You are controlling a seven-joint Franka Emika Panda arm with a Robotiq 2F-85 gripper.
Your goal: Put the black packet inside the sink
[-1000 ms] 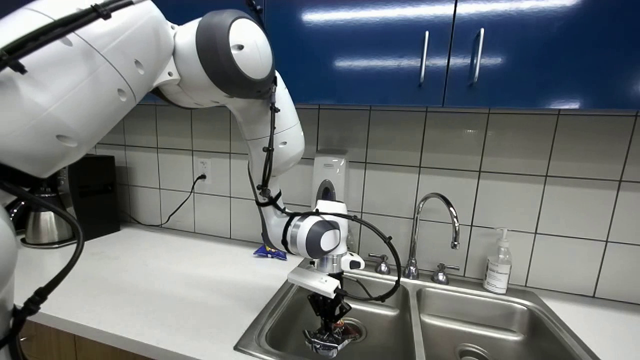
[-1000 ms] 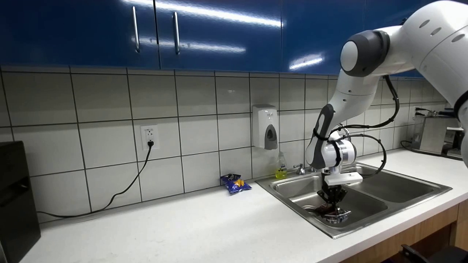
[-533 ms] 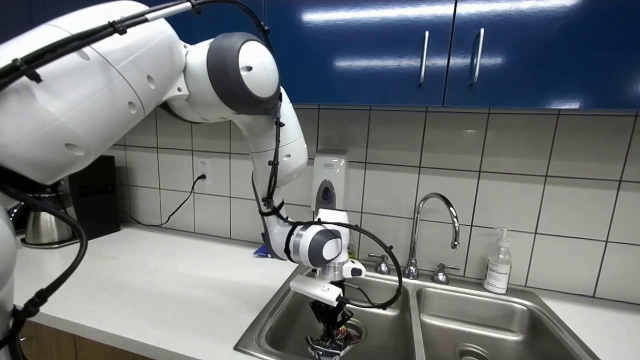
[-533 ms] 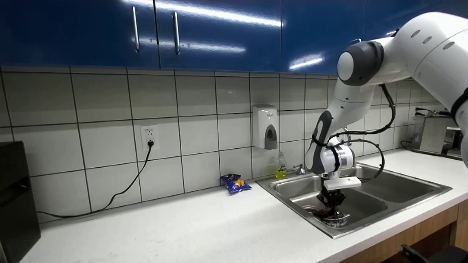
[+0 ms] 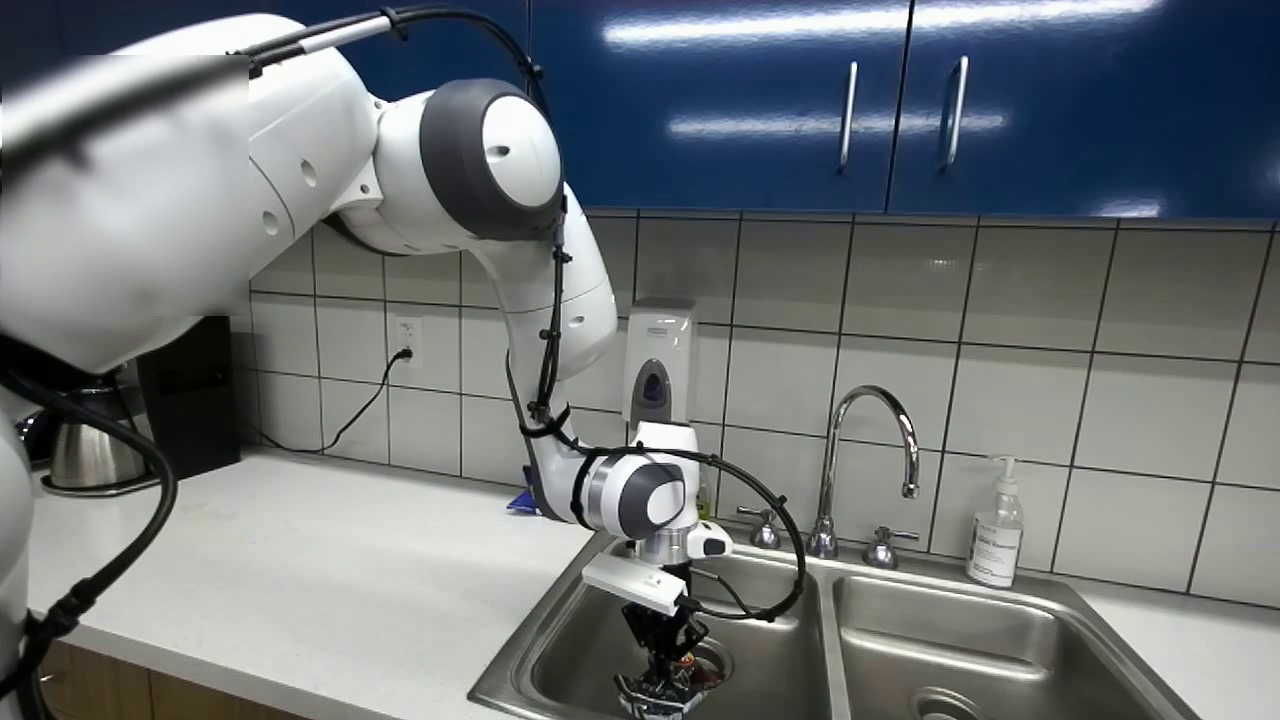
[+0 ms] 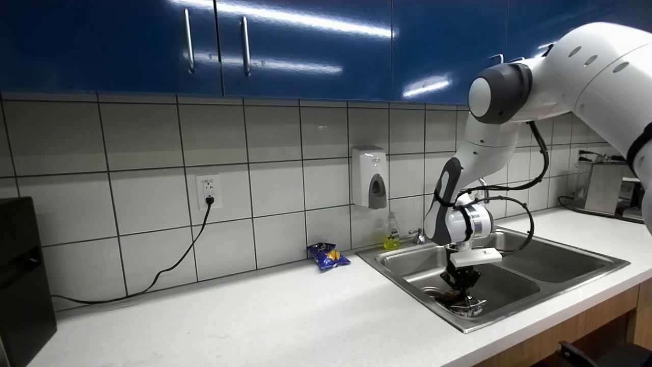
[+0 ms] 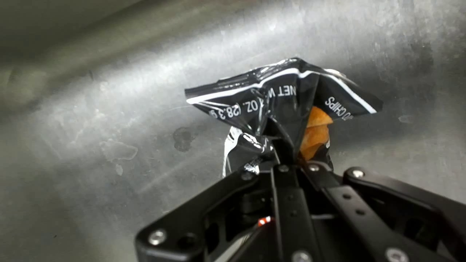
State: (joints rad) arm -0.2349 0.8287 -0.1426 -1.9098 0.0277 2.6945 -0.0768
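The black packet (image 7: pixel 284 105) has white lettering and an orange chip picture. It is crumpled and pinched in my gripper (image 7: pixel 294 160), whose fingers stand close together on its middle. Its part behind the fingers is hidden. In both exterior views my gripper (image 5: pixel 662 678) (image 6: pixel 462 294) points down into the sink (image 5: pixel 832 640) (image 6: pixel 555 260), in the basin nearer the blue snack bag. The packet shows at the fingertips, low in that basin (image 5: pixel 655 706) (image 6: pixel 471 308). I cannot tell whether it touches the basin floor.
A blue snack bag (image 6: pixel 330 257) lies on the counter by the tiled wall. A yellow soap bottle (image 6: pixel 391 235), a tall faucet (image 5: pixel 828 480) and a pump bottle (image 5: pixel 995 540) stand behind the sink. A soap dispenser (image 6: pixel 369 176) hangs on the wall. A divider separates the two basins.
The arm has come down, more in the first half second than in the second. My gripper is slightly lower in the basin, with the packet still held.
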